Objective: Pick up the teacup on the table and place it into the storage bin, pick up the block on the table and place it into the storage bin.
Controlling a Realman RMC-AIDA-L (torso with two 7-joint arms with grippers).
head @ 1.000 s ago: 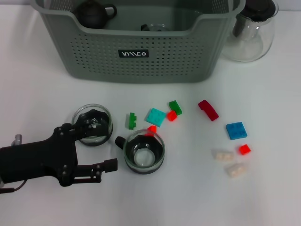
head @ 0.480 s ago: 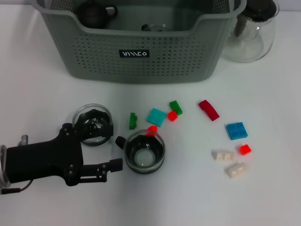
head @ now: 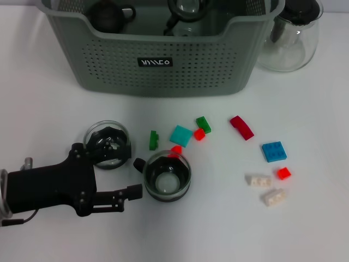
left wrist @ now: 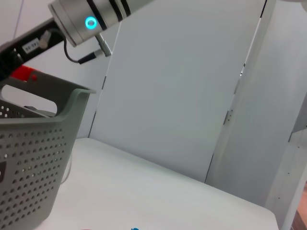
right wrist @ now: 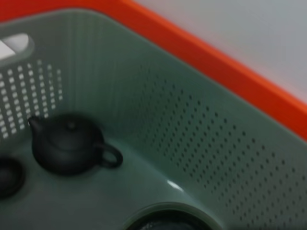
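Observation:
Two glass teacups stand on the white table: one (head: 167,176) at centre with its handle toward my left gripper, another (head: 108,143) to its left. My black left gripper (head: 130,170) is open at the lower left. One of its fingers lies by the left teacup and the other reaches just short of the centre one. Several small blocks lie scattered, such as a green block (head: 153,140), a teal one (head: 180,135) and a blue one (head: 274,151). The grey-green storage bin (head: 158,63) stands at the back. A third glass cup (head: 188,8) shows inside it. The right arm (left wrist: 91,17) hangs over the bin.
A black teapot (head: 109,13) (right wrist: 67,143) sits inside the bin. A clear glass pitcher (head: 292,35) stands to the right of the bin. White blocks (head: 257,179) and red ones (head: 283,173) lie at the right. An orange strip (right wrist: 230,72) runs behind the bin.
My left gripper moved right toward the centre teacup a second ago, then held still. A glass cup has come into view at the top inside the bin.

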